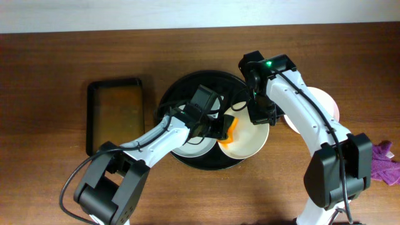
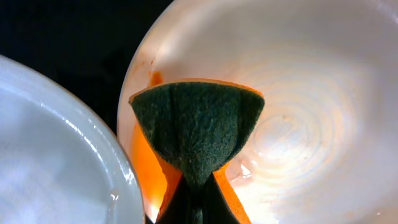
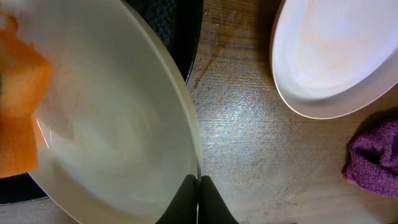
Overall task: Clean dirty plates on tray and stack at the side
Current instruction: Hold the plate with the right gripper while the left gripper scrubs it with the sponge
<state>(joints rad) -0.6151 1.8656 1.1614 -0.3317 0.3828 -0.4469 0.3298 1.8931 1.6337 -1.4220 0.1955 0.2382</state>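
Observation:
A round black tray [image 1: 181, 90] holds a white plate [image 1: 187, 147] and a cream plate [image 1: 250, 140] that hangs over the tray's right edge. My left gripper [image 1: 220, 129] is shut on an orange and green sponge [image 1: 230, 130], pressed on the cream plate's left inner side. In the left wrist view the sponge [image 2: 196, 130] lies green side up on the cream plate [image 2: 311, 93], beside the white plate [image 2: 50, 155]. My right gripper [image 1: 262, 115] is shut on the cream plate's rim; the right wrist view shows its fingers [image 3: 198, 190] pinching that rim [image 3: 186, 112].
A pale pink plate [image 1: 325, 103] sits on the wooden table right of the tray, also in the right wrist view [image 3: 329, 56]. A purple cloth [image 1: 387, 162] lies at the far right. A black rectangular tray [image 1: 115, 112] stands to the left.

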